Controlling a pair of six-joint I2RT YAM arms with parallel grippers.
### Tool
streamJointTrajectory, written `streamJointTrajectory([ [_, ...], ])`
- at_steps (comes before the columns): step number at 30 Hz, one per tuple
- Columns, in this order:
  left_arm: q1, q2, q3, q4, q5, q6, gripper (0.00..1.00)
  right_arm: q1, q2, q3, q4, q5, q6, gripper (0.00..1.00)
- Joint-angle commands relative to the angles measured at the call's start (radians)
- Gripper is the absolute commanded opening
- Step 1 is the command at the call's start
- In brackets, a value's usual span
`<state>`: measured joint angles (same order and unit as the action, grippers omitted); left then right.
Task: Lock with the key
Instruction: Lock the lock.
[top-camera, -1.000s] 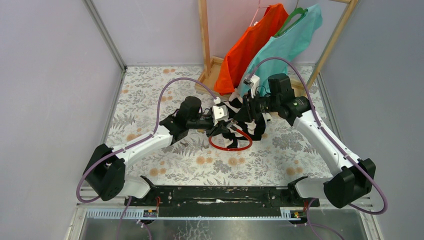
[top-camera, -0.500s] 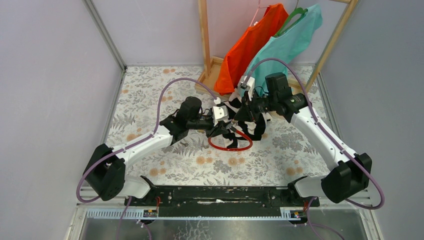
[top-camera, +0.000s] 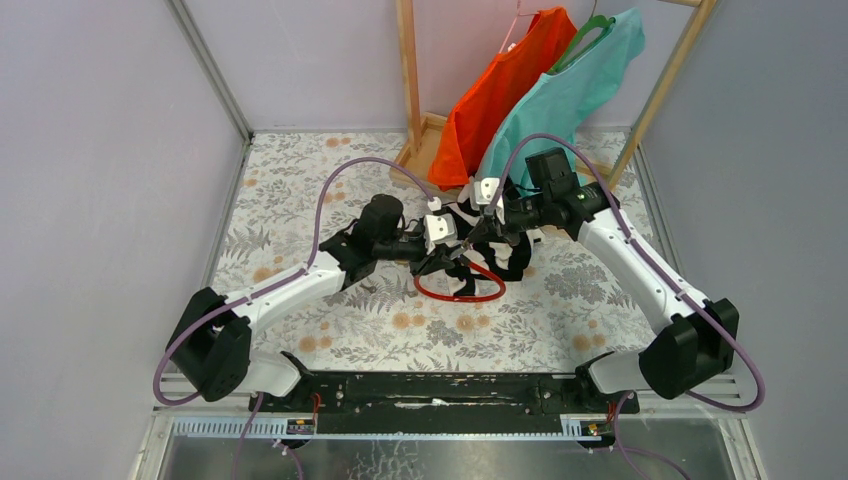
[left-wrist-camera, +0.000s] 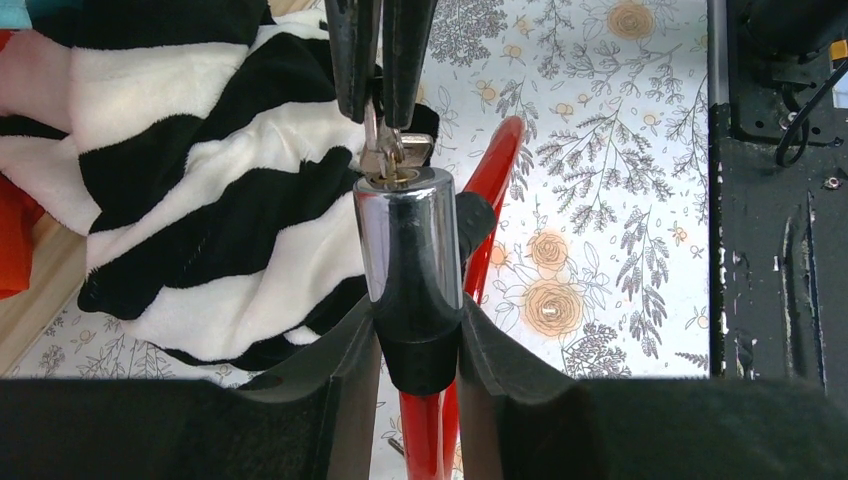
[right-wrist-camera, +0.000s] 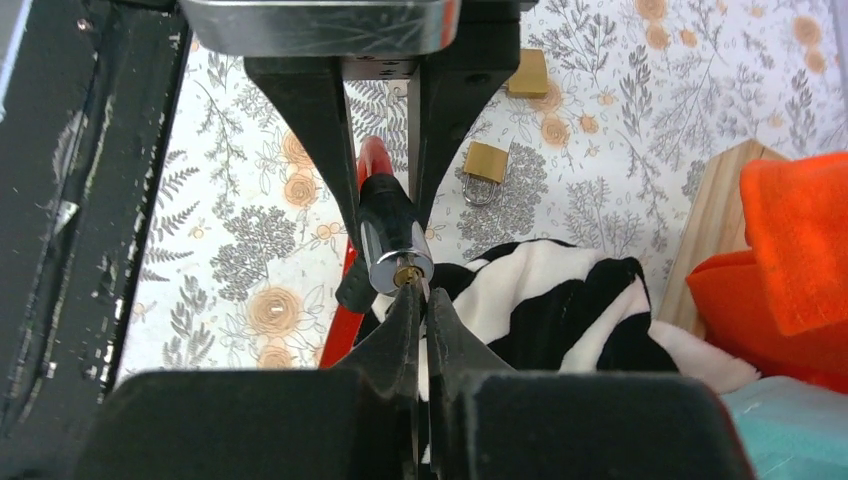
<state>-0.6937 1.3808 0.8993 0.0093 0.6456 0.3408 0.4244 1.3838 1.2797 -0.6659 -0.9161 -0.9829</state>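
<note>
Left wrist view: left gripper (left-wrist-camera: 416, 338) clamps the chrome lock barrel (left-wrist-camera: 408, 235) while right gripper (left-wrist-camera: 378, 105) pinches the key (left-wrist-camera: 385, 152), tip seated in the keyhole (left-wrist-camera: 399, 179); insertion seems done, so a steady twist likely follows.

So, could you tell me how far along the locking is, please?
Done: the left gripper holds the lock cylinder, and the right gripper pinches the key. In hand: the key's tip sits at the keyhole; how deep is unclear. Left: seating it fully and turning it to lock.
</note>
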Motion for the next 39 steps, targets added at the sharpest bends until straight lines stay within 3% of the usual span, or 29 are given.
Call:
streamJointTrajectory([
  [1, -0.011, -0.028, -0.018, -0.007, 0.06, 0.029, 0.0, -0.004, 0.044, 0.033, -0.036, 0.048, -0.244, 0.0],
  [8, -0.012, -0.03, -0.025, -0.007, 0.068, 0.044, 0.0, -0.005, 0.055, 0.067, -0.099, 0.06, -0.327, 0.0],
  [16, -0.013, -0.034, -0.029, -0.011, 0.076, 0.056, 0.0, -0.004, 0.042, 0.082, -0.088, 0.092, -0.276, 0.01],
  [21, -0.012, -0.036, -0.028, -0.013, 0.071, 0.061, 0.0, -0.004, 0.068, 0.117, -0.167, 0.053, -0.215, 0.22],
  [25, -0.012, -0.036, -0.027, -0.014, 0.074, 0.061, 0.0, -0.004, 0.08, 0.11, -0.207, 0.042, -0.228, 0.33],
  [34, -0.013, -0.034, -0.03, -0.012, 0.073, 0.062, 0.0, -0.004, 0.086, 0.11, -0.2, -0.006, -0.206, 0.36],
  [39, -0.013, -0.032, -0.032, -0.013, 0.069, 0.064, 0.0, -0.004, 0.085, 0.126, -0.225, -0.023, -0.195, 0.51],
])
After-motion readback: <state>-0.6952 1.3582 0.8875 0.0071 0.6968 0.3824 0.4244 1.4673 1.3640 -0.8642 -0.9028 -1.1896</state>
